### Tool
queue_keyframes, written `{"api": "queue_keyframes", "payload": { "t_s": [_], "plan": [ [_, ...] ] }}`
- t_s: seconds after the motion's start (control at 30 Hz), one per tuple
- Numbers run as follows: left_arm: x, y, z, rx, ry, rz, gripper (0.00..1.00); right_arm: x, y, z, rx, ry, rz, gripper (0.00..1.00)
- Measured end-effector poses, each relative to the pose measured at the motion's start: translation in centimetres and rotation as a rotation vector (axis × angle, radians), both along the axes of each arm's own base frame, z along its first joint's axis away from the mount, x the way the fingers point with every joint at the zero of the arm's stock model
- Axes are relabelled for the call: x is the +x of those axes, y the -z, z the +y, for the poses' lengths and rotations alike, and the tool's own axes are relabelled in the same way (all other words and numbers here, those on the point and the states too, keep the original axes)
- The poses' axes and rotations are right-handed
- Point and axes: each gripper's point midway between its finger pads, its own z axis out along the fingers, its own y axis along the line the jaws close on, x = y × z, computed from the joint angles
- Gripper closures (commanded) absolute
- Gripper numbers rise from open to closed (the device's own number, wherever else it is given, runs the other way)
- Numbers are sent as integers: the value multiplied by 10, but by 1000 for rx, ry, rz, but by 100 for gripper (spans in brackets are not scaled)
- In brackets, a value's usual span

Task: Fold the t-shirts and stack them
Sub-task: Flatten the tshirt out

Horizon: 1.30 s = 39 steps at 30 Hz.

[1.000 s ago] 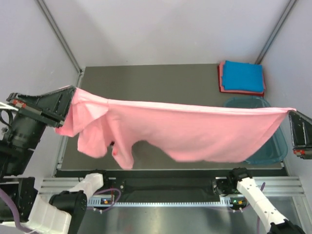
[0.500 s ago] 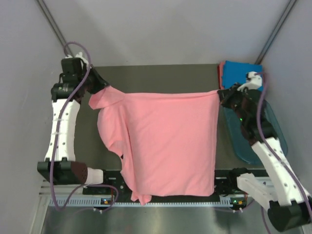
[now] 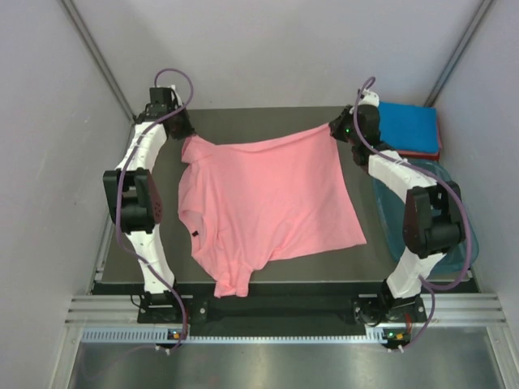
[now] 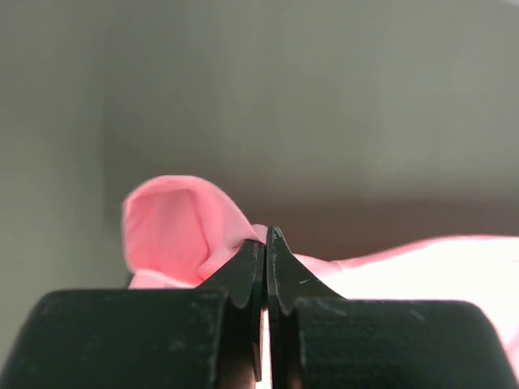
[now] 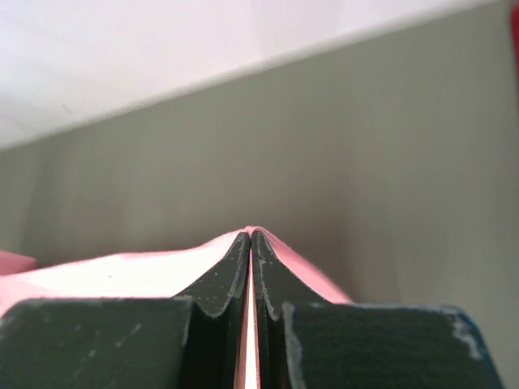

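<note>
While left gripper [image 3: 183,136] and right gripper [image 3: 333,128] each pinched a far corner of the pink shirt [image 3: 268,194], it lay spread on the table [image 3: 259,120], nearward of both. Held edge ran left-right; neither arm nearer.

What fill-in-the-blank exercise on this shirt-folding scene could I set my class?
1. The left gripper and the right gripper are each ____ on the salmon-pink t-shirt.
2. The top t-shirt of the folded stack is ____ in colour.
3. The teal tub stands at the ____ edge of the table.
Missing words: shut; blue; right.
</note>
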Motion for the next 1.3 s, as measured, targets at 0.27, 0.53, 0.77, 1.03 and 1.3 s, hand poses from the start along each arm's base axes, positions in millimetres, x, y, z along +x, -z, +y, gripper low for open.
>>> {"api": "queue_keyframes", "payload": {
  "t_s": [0.27,0.53,0.77,1.03,1.3],
  "plan": [
    [18,-163,12,52,-48,-365,100,20,-145,0,47,-22,-282,100],
    [-114,-343,12,63,-76,-743,100,-89,-282,-15,89,-63,-510,100],
    [-252,-430,7,60,-76,-994,100,-250,-366,-44,127,-92,-739,100],
    [-360,-474,-12,32,15,-1147,100,-372,-396,-66,147,-108,-869,100],
    [-335,-453,-18,48,75,-1080,100,-348,-374,-66,111,-84,-776,100]
  ]
}}
